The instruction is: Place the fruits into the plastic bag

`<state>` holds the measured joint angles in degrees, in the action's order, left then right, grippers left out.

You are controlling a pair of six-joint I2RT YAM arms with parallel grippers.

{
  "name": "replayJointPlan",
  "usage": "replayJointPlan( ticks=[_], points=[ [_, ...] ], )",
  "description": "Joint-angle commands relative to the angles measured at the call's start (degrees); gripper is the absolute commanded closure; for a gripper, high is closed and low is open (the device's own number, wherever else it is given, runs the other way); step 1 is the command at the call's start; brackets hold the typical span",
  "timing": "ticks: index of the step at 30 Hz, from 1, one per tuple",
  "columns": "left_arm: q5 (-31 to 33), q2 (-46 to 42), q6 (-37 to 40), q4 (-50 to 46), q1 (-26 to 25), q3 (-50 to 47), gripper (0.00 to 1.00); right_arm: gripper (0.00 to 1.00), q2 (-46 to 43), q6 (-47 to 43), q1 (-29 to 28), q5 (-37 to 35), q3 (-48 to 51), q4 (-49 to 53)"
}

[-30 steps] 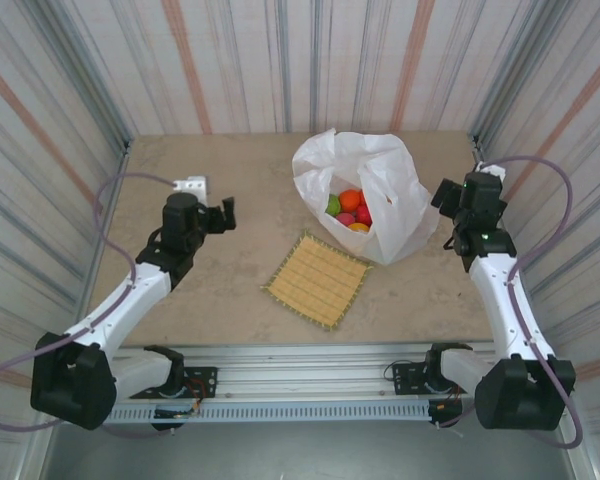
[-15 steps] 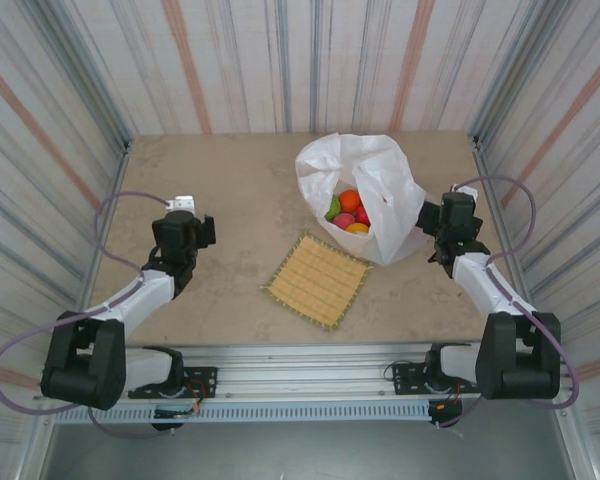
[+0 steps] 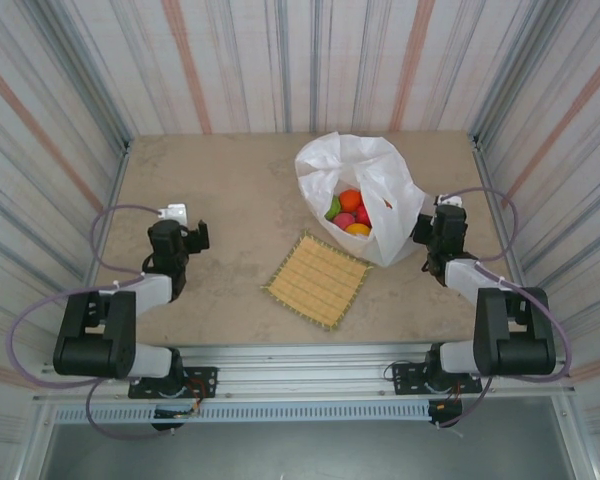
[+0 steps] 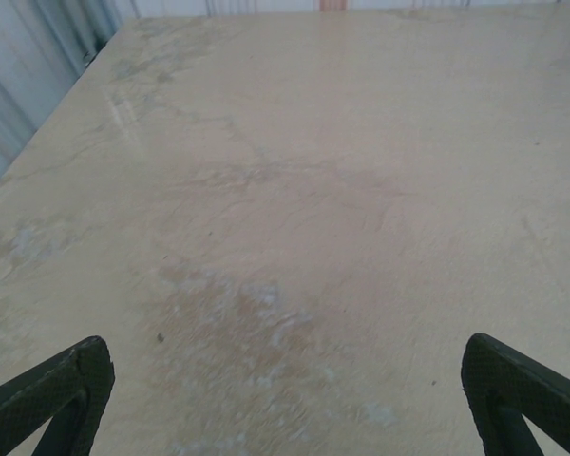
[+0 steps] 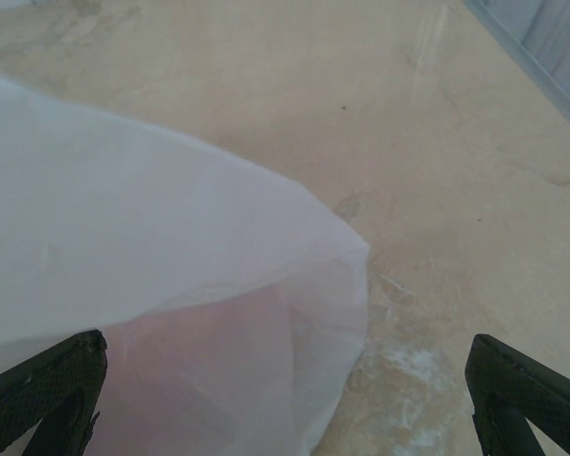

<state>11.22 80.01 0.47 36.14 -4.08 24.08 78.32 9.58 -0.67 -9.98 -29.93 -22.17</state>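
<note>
Both arms are folded further back now; right claw (image 3: 424,231), apart, faces the bag (image 3: 380,170) of fruits (image 3: 348,210) just beside it; left claw (image 3: 194,238), also apart, lies well away.

**Colours across the beige counter**

The marbled beige stone counter (image 3: 230,190) has paler cream veining and a chalky whitish blotch. The thin, translucent white plastic bag (image 3: 380,180) shows a faint pink tint through its film in the right wrist view. Inside it, the glossy toy fruits (image 3: 348,212) are orange, green, red, pink and yellow-orange. The square woven mat (image 3: 318,279) is straw-yellow and finely ribbed, with a darker olive border. The left gripper (image 4: 283,366) and right gripper (image 5: 283,366) have black, cross-hatched fingers. The corrugated walls (image 3: 280,60) are striped grey, white and rust.
</note>
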Motion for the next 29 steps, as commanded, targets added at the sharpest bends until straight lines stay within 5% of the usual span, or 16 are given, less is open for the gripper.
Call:
replayJointPlan(
  ticks=[1, 3, 9, 29],
  points=[
    [-4.29, 5.87, 2.71, 9.13, 0.73, -0.56, 0.01, 0.01, 3.28, -5.37, -1.02, 2.11, 3.13, -12.06],
    [-6.37, 6.86, 2.2, 11.67, 1.88, -1.5, 0.01, 0.01, 3.75, -6.06, -1.11, 2.85, 2.4, -11.04],
    [-6.92, 6.5, 2.03, 10.57, 2.1, -1.31, 0.01, 0.01, 10.69, -3.04, 2.28, 3.95, 8.88, -29.8],
    [-6.87, 6.45, 2.18, 10.24, 1.94, -1.14, 0.01, 0.01, 10.15, -3.26, 1.45, 1.97, 8.09, -27.24]
  ],
)
